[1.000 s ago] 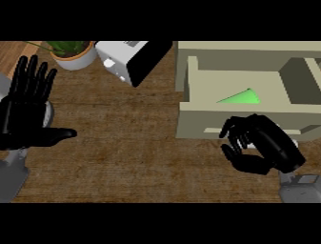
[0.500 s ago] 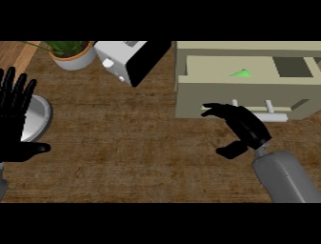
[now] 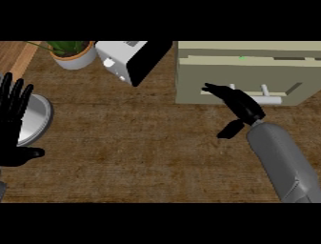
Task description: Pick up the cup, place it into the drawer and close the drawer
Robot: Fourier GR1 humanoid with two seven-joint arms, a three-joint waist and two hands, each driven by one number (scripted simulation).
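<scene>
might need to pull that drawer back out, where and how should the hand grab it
Take the drawer by the pale bar handle on its front panel, the only part standing out from the flat face. It runs sideways across the front, so I'd come from the counter side, toward the front, and curl the fingers over the bar. The right hand already rests against that front, just left of the handle.

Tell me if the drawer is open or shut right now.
Almost shut. The drawer shows only a thin slit of its inside along the top, with a speck of green there, and the right hand's straight fingers press its front.
</scene>
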